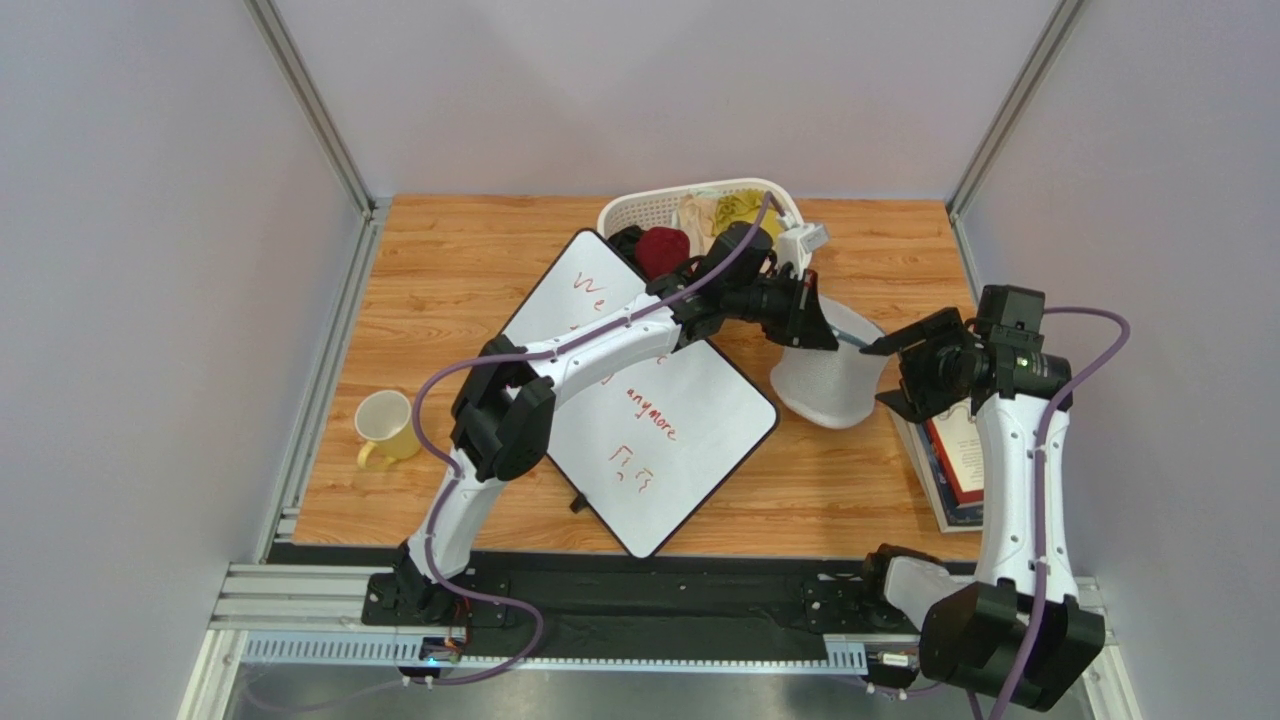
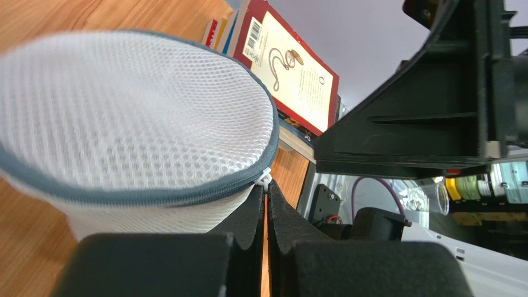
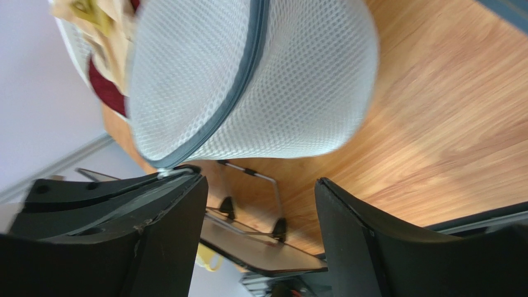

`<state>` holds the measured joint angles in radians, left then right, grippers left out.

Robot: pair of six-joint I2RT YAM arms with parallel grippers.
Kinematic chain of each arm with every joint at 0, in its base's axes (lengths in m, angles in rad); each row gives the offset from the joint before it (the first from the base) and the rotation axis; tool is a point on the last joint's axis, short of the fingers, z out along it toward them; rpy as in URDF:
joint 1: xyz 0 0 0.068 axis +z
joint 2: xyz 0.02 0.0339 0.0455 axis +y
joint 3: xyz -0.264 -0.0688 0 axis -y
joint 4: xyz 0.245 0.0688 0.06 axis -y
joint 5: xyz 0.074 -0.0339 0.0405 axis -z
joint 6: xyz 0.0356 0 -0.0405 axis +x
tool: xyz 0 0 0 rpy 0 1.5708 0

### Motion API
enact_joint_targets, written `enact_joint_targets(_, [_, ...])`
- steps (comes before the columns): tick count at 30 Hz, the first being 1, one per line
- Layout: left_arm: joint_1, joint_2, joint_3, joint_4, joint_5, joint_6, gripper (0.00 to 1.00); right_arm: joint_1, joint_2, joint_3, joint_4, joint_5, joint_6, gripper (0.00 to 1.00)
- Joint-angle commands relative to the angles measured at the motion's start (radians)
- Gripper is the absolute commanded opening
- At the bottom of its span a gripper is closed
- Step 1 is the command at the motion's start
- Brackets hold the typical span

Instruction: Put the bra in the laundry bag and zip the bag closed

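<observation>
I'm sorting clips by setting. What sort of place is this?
Probably a lab test cell, not a home: bare grey panels enclose a wooden table, and two robot arms are bolted at its edge.

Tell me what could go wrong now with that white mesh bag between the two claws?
The left gripper seems to pinch only the tiny zipper pull at its very tip, so it may slip off. The right gripper is open and not holding the laundry bag, so a tug could swing the light bag in the air instead of moving the zipper.
</observation>
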<state>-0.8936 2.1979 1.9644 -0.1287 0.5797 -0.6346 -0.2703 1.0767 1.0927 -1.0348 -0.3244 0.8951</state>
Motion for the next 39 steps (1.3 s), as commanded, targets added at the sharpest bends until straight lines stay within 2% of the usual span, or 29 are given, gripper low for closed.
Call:
enact_joint_targets(1, [-0.004, -0.035, 0.004, 0.064, 0.026, -0.019, 0.0, 0.005, -0.067, -0.039, 0.039, -0.057, 0.209, 0.7])
enact_joint_targets(5, [-0.014, -0.035, -0.005, 0.077, 0.039, -0.02, 0.0, 0.013, -0.104, -0.106, 0.148, -0.059, 0.353, 0.71])
enact_joint_targets(10, [-0.019, -0.038, -0.01, 0.081, 0.045, -0.019, 0.0, 0.037, -0.08, -0.088, 0.133, -0.018, 0.392, 0.71])
enact_joint_targets(17, [-0.034, -0.044, -0.013, 0.083, 0.051, -0.008, 0.0, 0.071, -0.047, -0.117, 0.202, -0.008, 0.467, 0.67])
enact_joint_targets(20, [-0.039, -0.055, -0.016, 0.061, 0.042, 0.012, 0.0, 0.079, -0.031, -0.113, 0.208, 0.018, 0.47, 0.55])
enact_joint_targets(21, [-0.041, -0.056, -0.021, 0.052, 0.036, 0.028, 0.0, 0.079, -0.029, -0.113, 0.212, 0.033, 0.467, 0.43])
enact_joint_targets(23, [-0.039, -0.07, -0.033, 0.026, 0.017, 0.05, 0.0, 0.079, -0.023, -0.116, 0.223, 0.045, 0.449, 0.27])
enact_joint_targets(24, [-0.039, -0.082, -0.044, 0.014, 0.006, 0.073, 0.0, 0.077, -0.015, -0.114, 0.223, 0.051, 0.435, 0.15])
enact_joint_targets(27, [-0.038, -0.108, -0.055, -0.063, -0.066, 0.14, 0.0, 0.075, 0.012, -0.111, 0.246, 0.044, 0.364, 0.0])
enact_joint_targets(31, [-0.021, -0.141, -0.056, -0.213, -0.217, 0.2, 0.0, 0.054, 0.057, -0.082, 0.251, 0.018, 0.233, 0.0])
enact_joint_targets(36, [0.059, -0.23, -0.191, -0.172, -0.228, 0.181, 0.0, -0.015, 0.126, -0.059, 0.294, -0.102, 0.046, 0.0])
enact_joint_targets(39, [0.077, -0.25, -0.203, -0.161, -0.178, 0.191, 0.0, -0.038, 0.173, -0.034, 0.306, -0.172, -0.033, 0.0])
